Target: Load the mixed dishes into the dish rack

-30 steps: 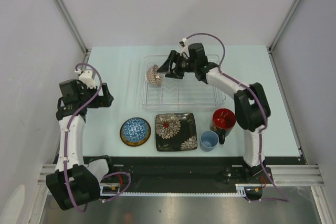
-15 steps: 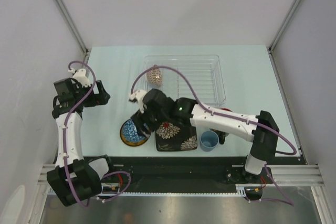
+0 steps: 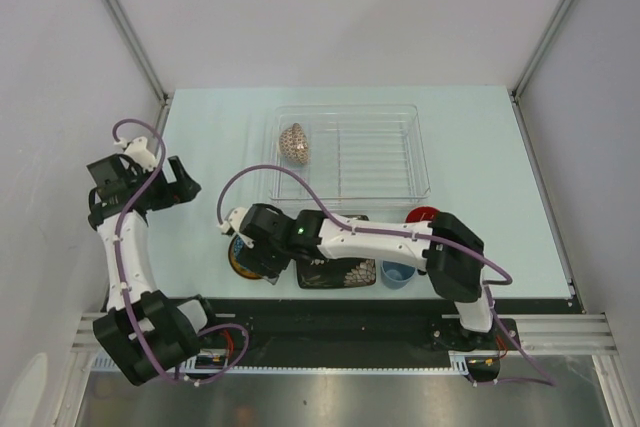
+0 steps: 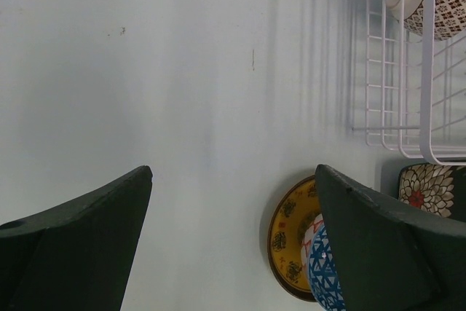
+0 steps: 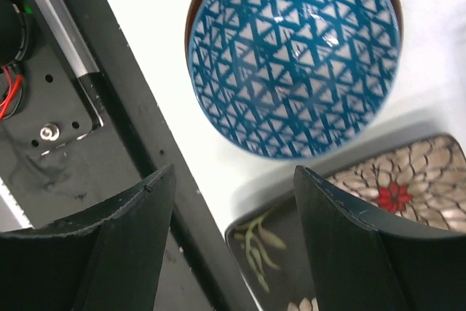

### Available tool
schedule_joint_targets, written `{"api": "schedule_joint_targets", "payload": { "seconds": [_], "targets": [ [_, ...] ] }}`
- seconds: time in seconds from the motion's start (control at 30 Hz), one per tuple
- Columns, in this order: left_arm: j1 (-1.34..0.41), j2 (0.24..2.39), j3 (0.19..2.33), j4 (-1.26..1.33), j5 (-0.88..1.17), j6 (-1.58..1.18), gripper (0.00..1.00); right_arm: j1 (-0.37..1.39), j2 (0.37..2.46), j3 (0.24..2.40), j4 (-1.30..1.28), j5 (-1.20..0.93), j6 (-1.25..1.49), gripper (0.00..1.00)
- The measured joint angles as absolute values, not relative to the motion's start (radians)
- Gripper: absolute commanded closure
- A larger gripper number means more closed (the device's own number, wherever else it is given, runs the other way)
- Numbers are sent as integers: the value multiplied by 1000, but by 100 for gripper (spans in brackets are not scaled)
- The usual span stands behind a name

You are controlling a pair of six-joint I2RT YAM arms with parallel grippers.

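Your pale blue-green tabletop (image 3: pixel 480 127) carries the white dish rack (image 3: pixel 380 162) toward its far side. Along your near edge lie the yellow saucer (image 4: pixel 286 232), the black square floral plate (image 3: pixel 350 272) and the small light-blue cup (image 3: pixel 398 273). The red mug (image 3: pixel 425 213) stands just behind the cup.

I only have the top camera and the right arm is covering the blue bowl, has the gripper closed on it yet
Observer: No. The right wrist view shows the right gripper open, jaws spread, with the blue mosaic bowl beyond them, ungripped.
Operator: Is anything under that bowl?
Observer: Yes. The left wrist view shows it sitting in the yellow dark-rimmed saucer.
Operator: And the left gripper?
Observer: The left gripper is open and holds nothing; its camera sees bare table beyond it.
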State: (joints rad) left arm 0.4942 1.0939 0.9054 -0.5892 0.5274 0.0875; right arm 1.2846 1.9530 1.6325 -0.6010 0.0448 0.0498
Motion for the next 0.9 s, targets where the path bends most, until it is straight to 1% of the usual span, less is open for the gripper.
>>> {"api": "schedule_joint_targets", "payload": {
  "seconds": [0.53,0.8,0.9],
  "targets": [
    [553,1163,906,-588,569,91,0,1311,2103,1794,-588,46,22,31],
    [595,1212,944,-594,594,100,0,1313,2191,1829,-560,46,3,38],
    [606,1220,947,-594,605,105,0,1313,2210,1829,-556,46,2,43]
  ]
}}
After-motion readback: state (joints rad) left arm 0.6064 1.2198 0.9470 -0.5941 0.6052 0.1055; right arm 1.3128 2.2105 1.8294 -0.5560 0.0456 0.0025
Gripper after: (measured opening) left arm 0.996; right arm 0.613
